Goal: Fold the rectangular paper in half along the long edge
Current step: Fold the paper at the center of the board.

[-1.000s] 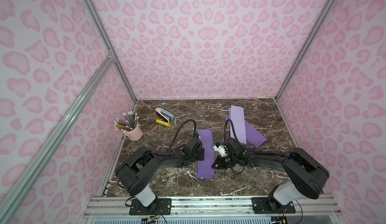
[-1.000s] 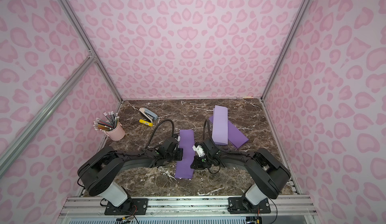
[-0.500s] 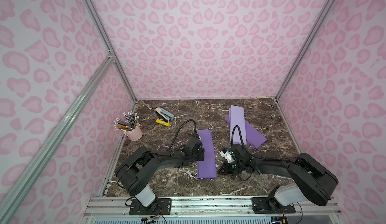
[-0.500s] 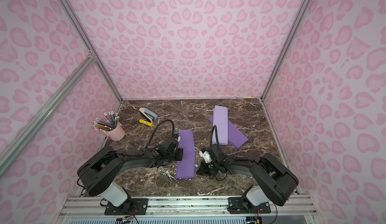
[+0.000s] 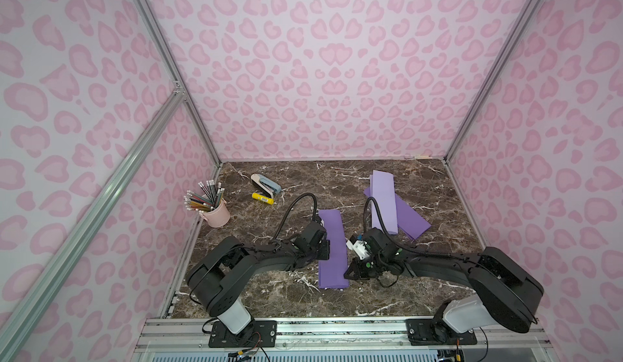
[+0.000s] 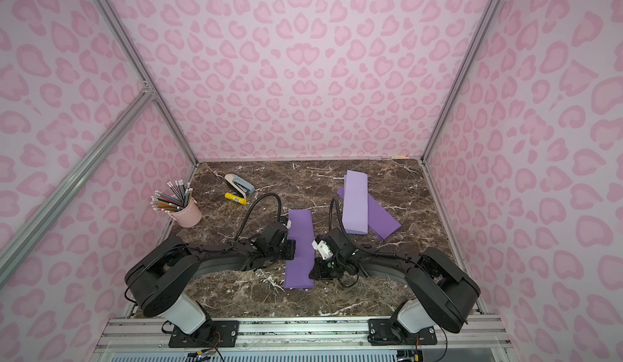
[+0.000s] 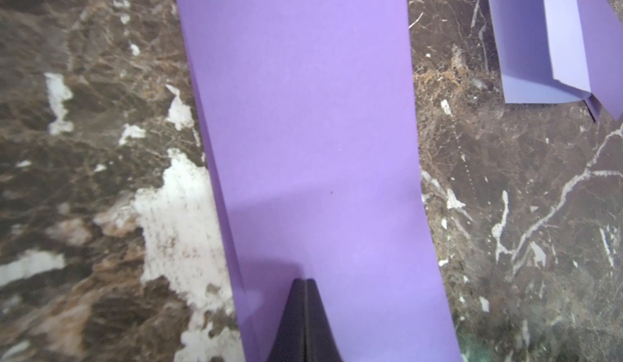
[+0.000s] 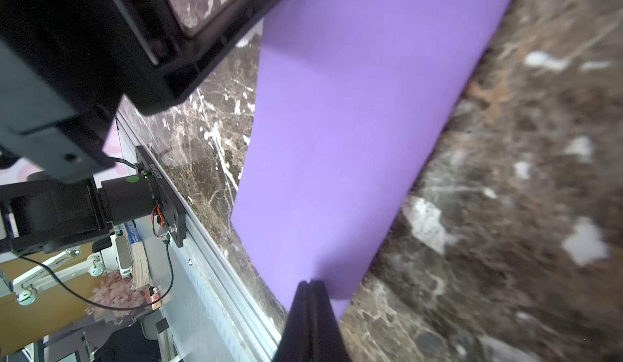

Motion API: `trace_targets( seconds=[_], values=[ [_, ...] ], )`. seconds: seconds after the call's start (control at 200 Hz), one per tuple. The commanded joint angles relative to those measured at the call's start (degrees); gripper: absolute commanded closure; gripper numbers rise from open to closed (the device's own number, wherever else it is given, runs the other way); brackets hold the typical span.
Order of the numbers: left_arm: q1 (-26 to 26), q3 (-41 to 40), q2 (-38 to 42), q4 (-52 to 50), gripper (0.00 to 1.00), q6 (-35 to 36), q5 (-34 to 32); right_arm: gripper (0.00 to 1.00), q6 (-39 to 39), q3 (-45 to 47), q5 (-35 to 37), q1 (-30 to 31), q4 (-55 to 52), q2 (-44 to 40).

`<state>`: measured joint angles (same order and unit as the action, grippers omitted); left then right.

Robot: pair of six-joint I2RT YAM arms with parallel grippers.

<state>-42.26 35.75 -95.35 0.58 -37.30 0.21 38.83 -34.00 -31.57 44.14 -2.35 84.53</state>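
Both top views show the folded purple rectangular paper (image 5: 333, 228) lying flat near the middle of the brown marble worktop (image 5: 337, 180). Its long sides run from the near edge towards the far edge. My left gripper (image 5: 325, 249) is clenched with nothing between its jaws, its tip over the paper by the left long side. My right gripper (image 5: 348, 273) is also clenched and empty, its tip at the paper's right long edge close to the near end. A paler lilac folded paper overlaps a darker purple one towards the far right corner.
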Motion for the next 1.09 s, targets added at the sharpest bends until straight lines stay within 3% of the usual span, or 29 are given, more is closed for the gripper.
trace_targets(
  seconds=[0.0, 0.35, 0.555, 0.92, 1.09],
  values=[
    [0.0, 0.2, -0.6, -4.9, 0.96, 0.6, -1.1, 0.95, 1.4, 0.8, 0.3, 0.4, 2.0, 1.5],
    [0.1, 0.3, -0.7, -5.3, 0.96, 0.9, -1.4, 0.97, 1.0, 10.4, 1.0, -4.4, -0.1, -2.3],
    [0.1, 0.4, -1.1, -5.2, 0.96, 1.0, -1.4, 0.96, -3.7, 3.4, 0.3, -9.3, -4.5, -6.9],
    [0.0, 0.6, -1.8, -5.1, 0.96, 0.9, -0.7, 0.98, -6.7, -19.4, -2.9, -12.4, 1.6, 13.1],
    [0.0, 0.7, -1.5, -5.1, 0.96, 1.0, -0.6, 0.99, -7.5, -24.9, -3.0, -13.8, 2.3, 20.7]
  ],
)
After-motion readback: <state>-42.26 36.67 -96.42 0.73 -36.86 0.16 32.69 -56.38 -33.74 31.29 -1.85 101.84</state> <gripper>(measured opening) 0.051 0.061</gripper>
